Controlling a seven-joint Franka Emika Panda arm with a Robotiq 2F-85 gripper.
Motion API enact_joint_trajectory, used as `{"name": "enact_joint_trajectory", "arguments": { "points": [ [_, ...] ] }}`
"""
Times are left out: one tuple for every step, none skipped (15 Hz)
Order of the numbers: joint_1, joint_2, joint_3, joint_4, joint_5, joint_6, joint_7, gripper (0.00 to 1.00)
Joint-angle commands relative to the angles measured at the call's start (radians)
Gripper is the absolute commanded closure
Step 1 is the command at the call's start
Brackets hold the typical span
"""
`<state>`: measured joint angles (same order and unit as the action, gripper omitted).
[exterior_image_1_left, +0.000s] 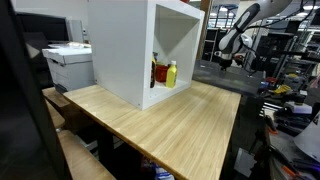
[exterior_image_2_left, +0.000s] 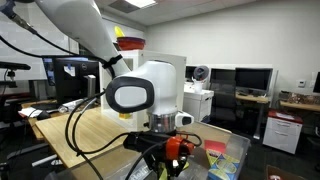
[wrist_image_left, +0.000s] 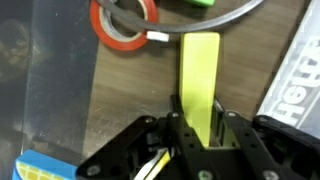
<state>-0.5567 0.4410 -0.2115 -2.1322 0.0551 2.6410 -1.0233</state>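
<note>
wooden tabletop (wrist_image_left: 120, 95) below, arm (exterior_image_2_left: 90, 30) bent steeply down, gripper (wrist_image_left: 197, 125) clamped on a yellow strip (wrist_image_left: 199, 65) (orange tape ring (wrist_image_left: 112, 33) nearby).

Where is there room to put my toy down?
The wooden table has a big bare patch in front of the white box holding bottles. Near the fingers it is crowded: they pinch a yellow block, with a tape ring just beyond.
</note>
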Motion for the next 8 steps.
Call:
{"name": "enact_joint_trajectory", "arguments": {
  "points": [
    [0.013, 0.001, -0.021, 0.000, -0.040, 0.000, 0.038, 0.93],
    [0.013, 0.000, -0.024, 0.001, -0.045, -0.002, 0.037, 0.93],
    [0.011, -0.002, -0.026, 0.001, -0.049, -0.004, 0.036, 0.93],
    [0.011, -0.005, -0.030, 0.004, -0.053, -0.008, 0.034, 0.93],
    [0.012, -0.007, -0.035, 0.006, -0.060, -0.014, 0.036, 0.93],
    [0.011, -0.008, -0.038, 0.011, -0.066, -0.020, 0.035, 0.93],
    [0.011, -0.008, -0.042, 0.015, -0.072, -0.025, 0.035, 0.93],
    [0.012, -0.008, -0.048, 0.022, -0.079, -0.034, 0.035, 0.93]
  ]
}}
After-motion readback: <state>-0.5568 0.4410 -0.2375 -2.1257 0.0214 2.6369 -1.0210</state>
